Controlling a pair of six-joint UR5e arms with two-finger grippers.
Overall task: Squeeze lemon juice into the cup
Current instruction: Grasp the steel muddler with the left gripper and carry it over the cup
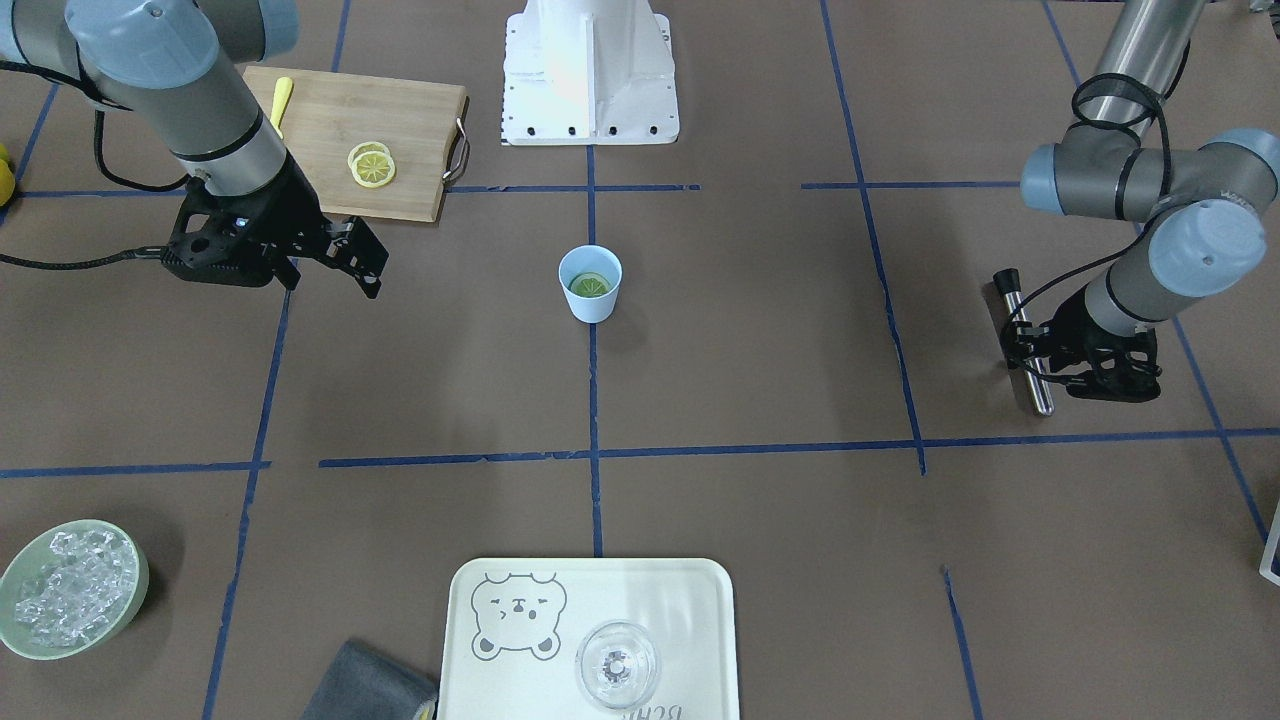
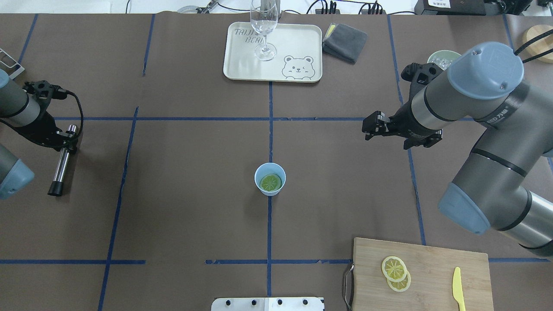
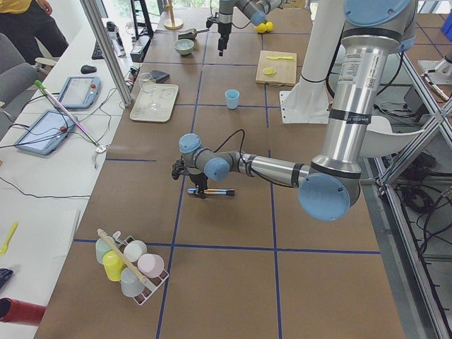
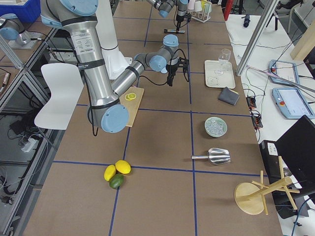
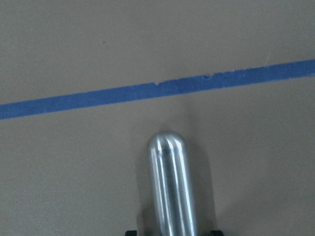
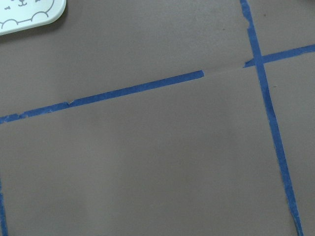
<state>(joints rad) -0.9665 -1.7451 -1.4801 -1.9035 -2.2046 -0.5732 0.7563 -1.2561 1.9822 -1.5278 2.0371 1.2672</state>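
**Desk** [image 2: 181, 194]: brown cover, blue tape grid.

**Cup** [image 2: 270, 179]: light blue, upright at the desk's middle on the centre tape line, well apart from both arms.

**Lemon slice** [image 2: 271, 182]: lies flat inside the cup at its bottom, face up, looking greenish there.

**Left claw** [image 2: 67, 142]: far out on the robot's left, closing around a steel rod [image 2: 61, 166] with a black end. The rod lies level on the desk.

**Right claw** [image 2: 371, 127]: above bare desk, right of the cup and farther from the robot. Its fingers are parted and it is empty.

**Cutting board** [image 2: 440, 276]: bamboo, near edge on the robot's right. It carries two more slices [image 2: 395, 268], overlapping, and a yellow knife [image 2: 458, 287].

**Tray** [image 2: 242, 65]: pale, bear print, far edge at centre. A clear glass [image 2: 264, 26] stands on it.

**Grey cloth** [image 2: 344, 42]: folded, just right of the tray.

**Bowl of ice** [image 1: 70, 590]: pale green, far right.
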